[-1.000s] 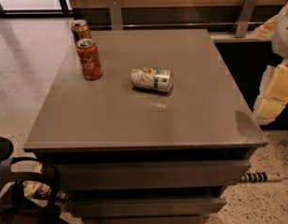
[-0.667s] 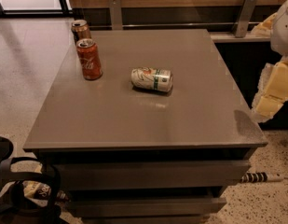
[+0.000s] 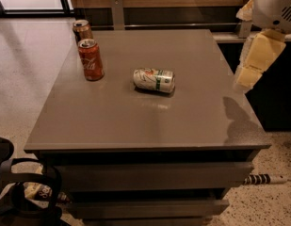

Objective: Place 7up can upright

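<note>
The 7up can (image 3: 154, 80), whitish-silver with a green band, lies on its side near the middle of the grey table top (image 3: 149, 121), its top end pointing right. My gripper (image 3: 248, 74), with cream-coloured fingers under a white wrist, hangs in the air beyond the table's right edge. It is well to the right of the can and holds nothing that I can see.
A red Coca-Cola can (image 3: 91, 59) stands upright at the table's back left, and a copper-brown can (image 3: 82, 30) stands upright behind it at the corner. A dark counter lies right of the table. A black bag (image 3: 22, 197) sits on the floor at front left.
My gripper has risen and shifted a little left, closer to the table's right edge. The three cans have not moved.
</note>
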